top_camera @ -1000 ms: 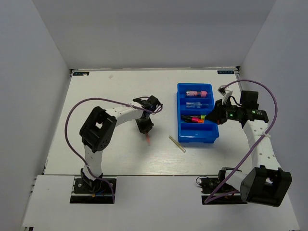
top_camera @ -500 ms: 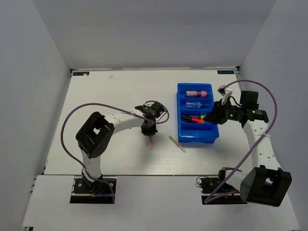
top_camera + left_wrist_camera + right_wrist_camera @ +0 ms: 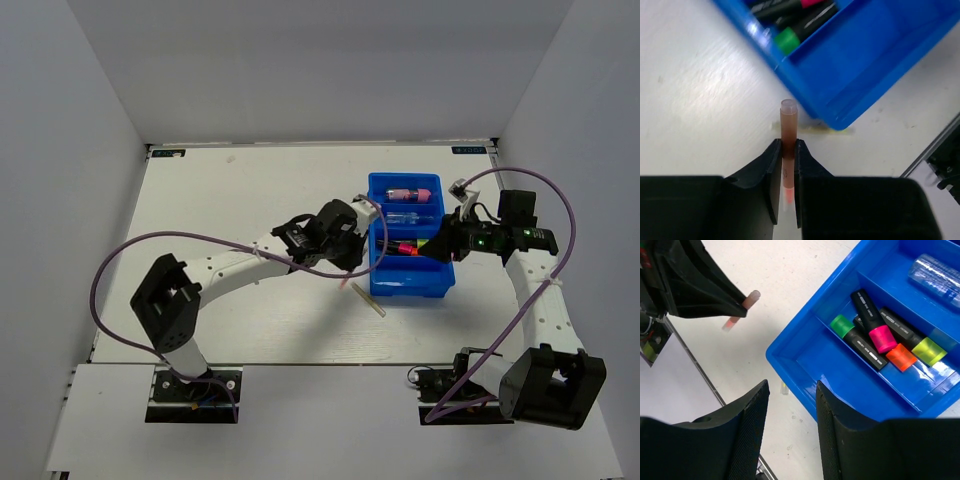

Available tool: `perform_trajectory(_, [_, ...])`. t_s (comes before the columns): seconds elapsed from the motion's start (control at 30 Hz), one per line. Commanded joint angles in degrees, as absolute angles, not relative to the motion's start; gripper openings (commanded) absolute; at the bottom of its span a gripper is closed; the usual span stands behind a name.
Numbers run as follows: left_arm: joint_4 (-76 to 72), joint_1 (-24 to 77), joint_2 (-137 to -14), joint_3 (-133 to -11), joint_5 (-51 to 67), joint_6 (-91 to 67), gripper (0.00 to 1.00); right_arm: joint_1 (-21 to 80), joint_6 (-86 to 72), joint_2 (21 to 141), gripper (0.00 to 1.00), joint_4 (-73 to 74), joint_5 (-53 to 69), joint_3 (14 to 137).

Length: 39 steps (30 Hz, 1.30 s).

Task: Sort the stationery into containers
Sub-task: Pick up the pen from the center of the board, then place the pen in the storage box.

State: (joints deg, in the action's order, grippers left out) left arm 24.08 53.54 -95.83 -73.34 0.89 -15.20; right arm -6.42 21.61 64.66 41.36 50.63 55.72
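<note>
The thin stick [image 3: 788, 125] was pale and translucent with a brownish-pink tint, a rounded clear cap at one end and a brighter pink-red patch at the other. The left pincer [image 3: 786, 150] was clenched on its middle, both black fingers [image 3: 771, 165] pressed against it. In the left wrist view its long axis ran straight out in line with the fingers, the capped end pointing at the near left corner of the blue tray [image 3: 865, 65] and the pink end back between the fingers. It was held above the worktop [image 3: 240, 190], just beside the tray's left wall and outside it. In the top view most of it was hidden under the pincer.

A second stick [image 3: 368, 299] lay flat on the worktop near the tray's front left corner. In one compartment lay the highlighters with green [image 3: 842, 326], pink [image 3: 881, 339], orange [image 3: 901, 357] and yellow [image 3: 929, 351] ends.

The right pincer [image 3: 791, 390] was released, fingers spread with nothing between them, above the tray's right side.

Half a second earlier the left pincer had been over open worktop well left of the tray; it had since reached rightward to the tray's edge. The right arm and the loose stick had not shifted.
</note>
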Motion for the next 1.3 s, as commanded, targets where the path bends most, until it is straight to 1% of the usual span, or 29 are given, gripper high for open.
perform_trajectory(0.0, [10.15, 54.05, -94.57, -74.09, 9.13, -7.57, 0.00, -6.77, 23.38, 63.11, 0.46, 42.63, 53.26, 57.57])
perform_trajectory(0.03, [8.11, 53.88, -95.09, -74.00, 12.53, -7.65, 0.00, -7.03, 23.81, 62.76, 0.46, 42.54, 53.17, 57.48])
perform_trajectory(0.1, [1.35, 53.79, -96.58, -74.70, 14.93, -6.69, 0.00, -6.94, 23.73, 61.71, 0.46, 41.93, 53.35, 56.78])
perform_trajectory(0.17, [-1.39, 53.79, -98.61, -77.76, 17.84, -6.85, 0.00, -7.12, 23.99, 61.26, 0.46, 41.75, 53.44, 56.52])
perform_trajectory(0.3, [-0.18, 53.79, -104.49, -87.16, 21.79, -6.33, 0.00, -7.56, 24.87, 60.21, 0.46, 41.57, 54.22, 55.99])
perform_trajectory(0.37, [-1.57, 53.70, -107.31, -89.37, 23.98, -5.45, 0.00, -7.91, 26.27, 59.86, 0.46, 42.27, 55.45, 55.90])
perform_trajectory(0.5, [-6.15, 53.18, -110.47, -89.47, 27.33, -7.29, 0.00, -8.87, 30.14, 56.78, 0.46, 44.38, 56.86, 55.72])
perform_trajectory(0.63, [-10.00, 52.56, -113.29, -87.81, 29.35, -8.53, 0.00, -9.58, 28.48, 50.12, 0.49, 37.91, 55.03, 51.43])
perform_trajectory(0.7, [-10.81, 52.47, -114.43, -86.84, 30.58, -9.23, 0.00, -9.75, 27.86, 49.31, 0.49, 36.57, 54.76, 50.28])
perform_trajectory(0.77, [-11.25, 52.38, -115.48, -86.57, 30.94, -9.14, 0.03, -10.19, 27.95, 49.48, 0.50, 37.09, 55.19, 50.53])
perform_trajectory(0.8, [-11.08, 52.38, -116.01, -86.75, 30.42, -9.14, 0.03, -10.28, 28.21, 49.83, 0.50, 37.18, 55.54, 50.54])
perform_trajectory(0.87, [-10.29, 52.30, -116.54, -86.75, 30.59, -8.88, 0.09, -10.54, 28.48, 50.10, 0.50, 37.96, 55.72, 50.97])
perform_trajectory(0.9, [-10.28, 52.38, -116.54, -86.31, 30.59, -8.88, 0.13, -10.72, 28.74, 50.10, 0.52, 38.06, 56.07, 50.98])
perform_trajectory(0.93, [-9.94, 52.38, -116.63, -86.22, 30.50, -9.05, 0.28, -10.81, 28.74, 50.10, 0.55, 38.14, 56.07, 50.89])
perform_trajectory(0.97, [-9.67, 52.47, -116.46, -86.05, 30.50, -8.79, 0.37, -10.98, 28.65, 50.18, 0.57, 38.23, 56.16, 50.89])
perform_trajectory(1.0, [-9.67, 52.30, -115.93, -85.52, 29.71, -8.70, 0.43, -10.99, 28.91, 50.10, 0.59, 38.41, 56.51, 50.89])
perform_trajectory(1.03, [-8.80, 52.38, -115.49, -85.00, 28.84, -8.53, 0.49, -11.33, 28.74, 50.10, 0.64, 38.41, 56.69, 51.06])
perform_trajectory(1.07, [-8.79, 52.38, -115.23, -84.73, 27.44, -8.44, 0.60, -11.60, 28.83, 50.01, 0.66, 38.41, 56.95, 51.06])
perform_trajectory(1.1, [-8.62, 52.30, -114.62, -84.64, 27.07, -8.18, 0.63, -11.43, 28.74, 50.10, 0.66, 38.67, 57.04, 51.24])
perform_trajectory(1.2, [-8.44, 52.03, -114.08, -84.46, 26.54, -8.17, 0.64, -11.86, 28.48, 50.01, 0.66, 38.67, 57.39, 51.33])
perform_trajectory(1.23, [-8.18, 51.86, -113.47, -84.64, 26.46, -8.43, 0.63, -12.04, 28.65, 50.10, 0.52, 38.67, 57.39, 51.50])
perform_trajectory(1.27, [-8.35, 51.86, -113.12, -84.81, 26.54, -8.70, 0.40, -12.13, 28.91, 50.36, 0.40, 38.76, 58.00, 51.59])
